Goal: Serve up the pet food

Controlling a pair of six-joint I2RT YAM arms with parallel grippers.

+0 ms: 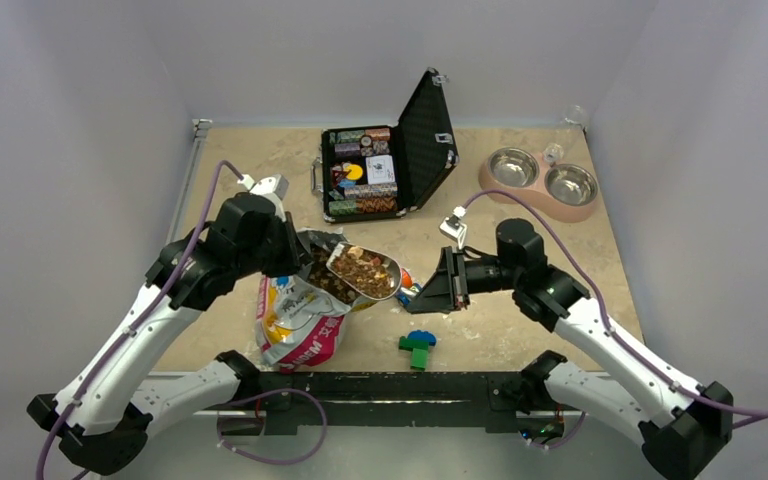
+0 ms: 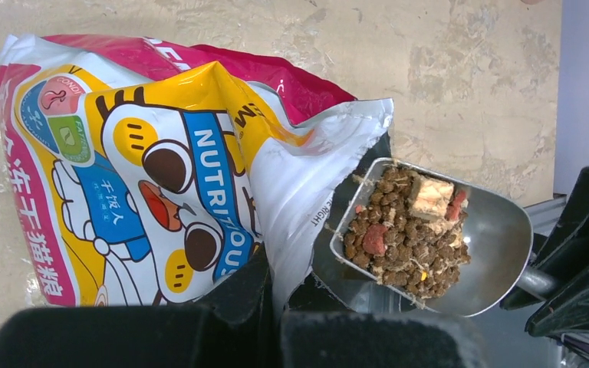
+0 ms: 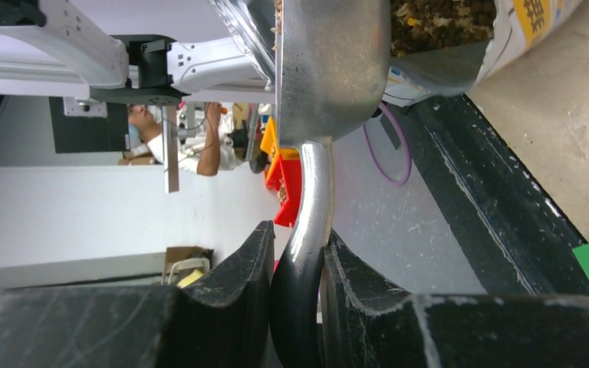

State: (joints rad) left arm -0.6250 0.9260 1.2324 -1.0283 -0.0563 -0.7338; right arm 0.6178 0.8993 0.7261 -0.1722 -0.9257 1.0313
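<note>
Blocks (image 1: 417,348) lie near-right of the cat food bag (image 2: 161,169). The left gripper (image 2: 276,310) pinches the bag's mouth rim. Just outside that mouth, the right gripper (image 3: 301,257) clamps the handle of a metal scoop (image 1: 365,272) heaped with pet food (image 2: 406,230). Bare table (image 1: 500,320) spreads right of the bag. The double bowl (image 1: 542,182) sits far right, well apart.

The right wrist view's top edge cuts off the scoop (image 3: 330,69) bowl; its handle end is hidden between the jaws. The left gripper (image 2: 274,307) covers part of the mouth of the bag (image 2: 161,153)
</note>
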